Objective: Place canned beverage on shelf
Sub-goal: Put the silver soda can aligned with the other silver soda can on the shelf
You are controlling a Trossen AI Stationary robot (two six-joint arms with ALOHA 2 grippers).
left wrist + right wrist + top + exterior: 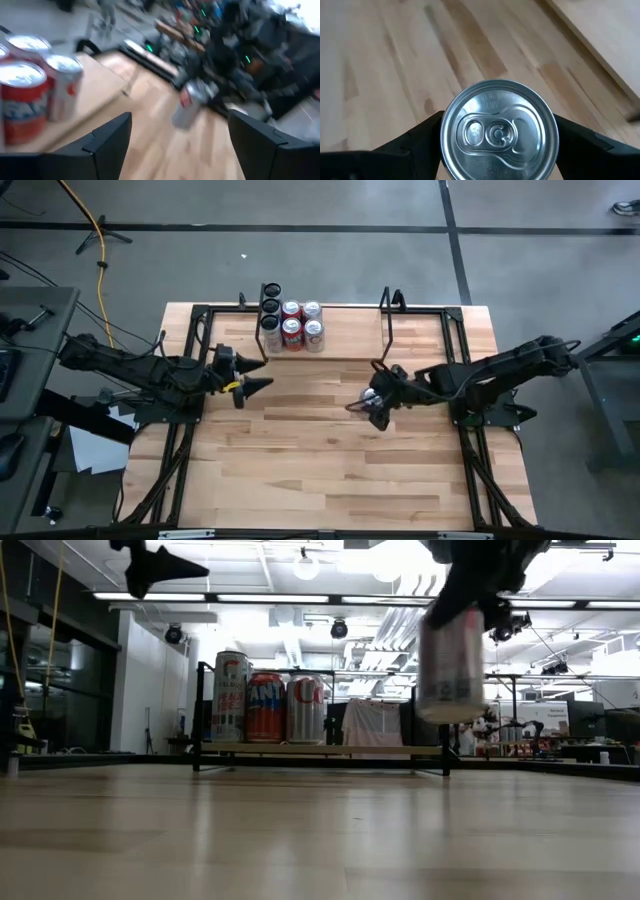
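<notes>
A silver can hangs above the middle of the table with my right gripper shut on it; its top fills the right wrist view. The shelf, a pale plank with black rod uprights, stands at the table's far edge. Several red, silver and dark cans stand upright on its left part. My left gripper hovers open, left of the table's middle, just in front of the shelf, with nothing between its fingers. My right gripper pinches the can's side wall just below the top rim between its two fingers, one on each side. The fingers come from above, slanting down from the table's right. The can hangs roughly upright, lifted clear of the table.
The shelf's right part is bare plank between the black uprights. The wooden tabletop lies bare toward the near edge. Black frame rails run along both table sides beneath the arms.
</notes>
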